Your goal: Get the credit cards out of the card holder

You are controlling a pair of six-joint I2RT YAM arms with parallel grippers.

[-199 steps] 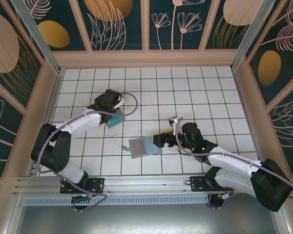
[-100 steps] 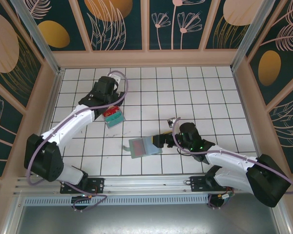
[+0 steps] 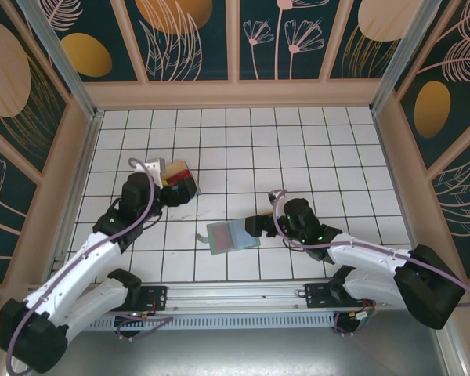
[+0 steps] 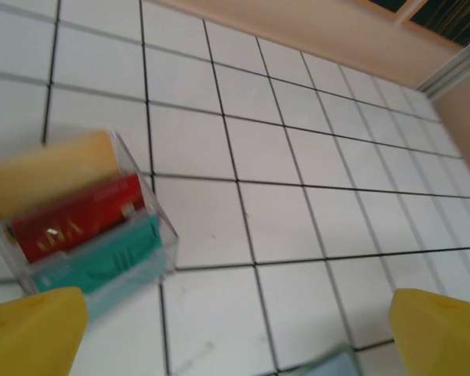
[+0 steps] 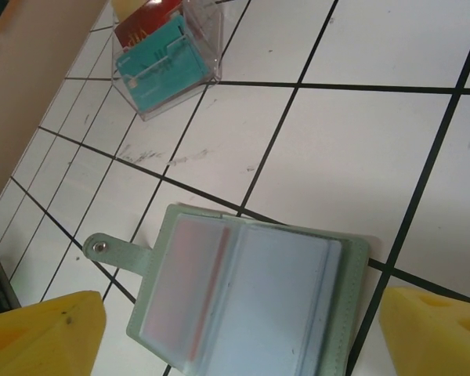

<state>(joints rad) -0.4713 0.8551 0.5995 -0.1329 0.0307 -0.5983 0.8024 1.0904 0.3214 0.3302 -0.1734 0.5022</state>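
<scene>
The grey-green card holder [image 3: 232, 236] lies open on the white tiles, its snap tab [image 5: 102, 249] pointing left. A pale orange credit card [image 5: 184, 294] sits in its left clear pocket; the right pocket looks pale and blank. My right gripper [image 5: 239, 333] hangs open just over the holder, one yellow fingertip [image 5: 43, 333] on each side, at the holder's right edge in the top view [image 3: 254, 227]. My left gripper [image 4: 235, 337] is open and holds nothing, just short of the clear box, also seen from above [image 3: 166, 190]. A corner of the holder [image 4: 337, 366] shows at the bottom edge.
A clear plastic box [image 3: 180, 182] holds a tan, a red and a teal card [image 4: 78, 223], up-left of the holder [image 5: 168, 55]. Wooden walls ring the tiled floor [image 3: 313, 149]; the right and far tiles are bare.
The left gripper opened over the clear box, then the arm pulled back toward the near left. The right gripper came down slightly toward the holder. The holder has not moved.
</scene>
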